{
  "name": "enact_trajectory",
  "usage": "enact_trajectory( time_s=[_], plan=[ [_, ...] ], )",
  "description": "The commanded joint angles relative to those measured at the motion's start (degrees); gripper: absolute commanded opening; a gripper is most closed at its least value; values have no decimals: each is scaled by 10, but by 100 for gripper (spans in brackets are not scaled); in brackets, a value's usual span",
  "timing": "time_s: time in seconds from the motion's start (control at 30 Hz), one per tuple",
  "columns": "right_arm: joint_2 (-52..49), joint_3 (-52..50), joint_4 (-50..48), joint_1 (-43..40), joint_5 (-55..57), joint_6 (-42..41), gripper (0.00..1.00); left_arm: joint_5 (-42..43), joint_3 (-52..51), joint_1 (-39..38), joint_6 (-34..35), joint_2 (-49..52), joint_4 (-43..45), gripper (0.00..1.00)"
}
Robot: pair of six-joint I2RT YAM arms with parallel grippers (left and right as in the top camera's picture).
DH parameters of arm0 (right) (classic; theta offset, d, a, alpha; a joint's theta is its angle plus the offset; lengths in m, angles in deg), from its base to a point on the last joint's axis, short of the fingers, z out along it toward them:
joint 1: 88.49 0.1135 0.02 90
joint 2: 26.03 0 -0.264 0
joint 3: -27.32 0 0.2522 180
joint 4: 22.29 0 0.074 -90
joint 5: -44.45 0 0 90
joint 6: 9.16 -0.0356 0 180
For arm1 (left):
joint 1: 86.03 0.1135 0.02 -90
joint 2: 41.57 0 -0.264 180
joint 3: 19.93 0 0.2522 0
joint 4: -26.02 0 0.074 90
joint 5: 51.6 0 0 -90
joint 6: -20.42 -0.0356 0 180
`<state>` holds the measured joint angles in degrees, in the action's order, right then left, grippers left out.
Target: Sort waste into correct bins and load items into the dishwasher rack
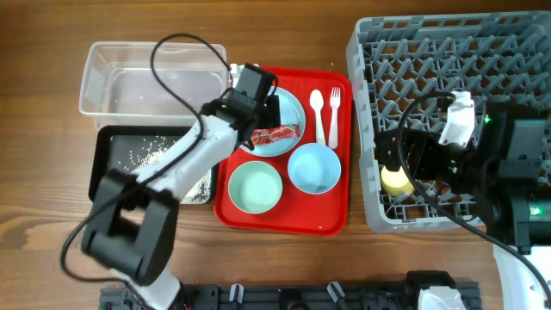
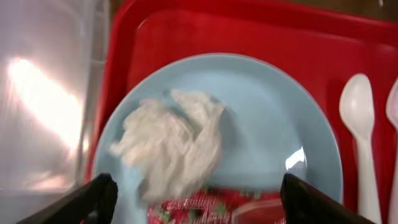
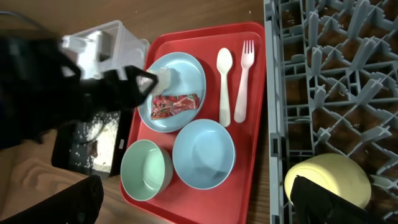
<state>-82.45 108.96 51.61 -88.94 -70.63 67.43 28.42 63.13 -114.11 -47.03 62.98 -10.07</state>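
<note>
My left gripper is open, just above the crumpled white napkin on the light blue plate. The red snack wrapper lies on the plate beside the napkin. The white spoon, fork, light blue bowl and pale green bowl sit on the red tray. My right gripper is open over the grey rack's left side. The yellow cup lies in the rack by one finger.
The clear tub stands at the back left. The black tray in front of it holds whitish rice scraps. My left arm stretches across the black tray towards the plate.
</note>
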Motion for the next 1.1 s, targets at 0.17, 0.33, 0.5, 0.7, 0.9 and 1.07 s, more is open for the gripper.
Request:
enact_trajectory(
  time_s=[0.17,0.33,0.5,0.7,0.9,1.07],
  plan=[
    [-24,8,-1,-2,-5,-2,98,-8,8,-2,-43,59,42,4],
    [-37,8,3,-2,-5,-1,97,-68,41,12,-42,-97,-34,4],
    [-30,8,4,-2,-44,44,93,-127,41,121,-43,-117,-55,8],
    [50,8,5,-1,-47,43,94,-59,51,183,-87,-90,-55,99],
    [78,8,7,-1,-45,43,95,162,68,106,-150,-116,-101,83],
    [78,7,13,-1,-45,43,96,116,64,-5,-312,-53,-106,85]
  ],
)
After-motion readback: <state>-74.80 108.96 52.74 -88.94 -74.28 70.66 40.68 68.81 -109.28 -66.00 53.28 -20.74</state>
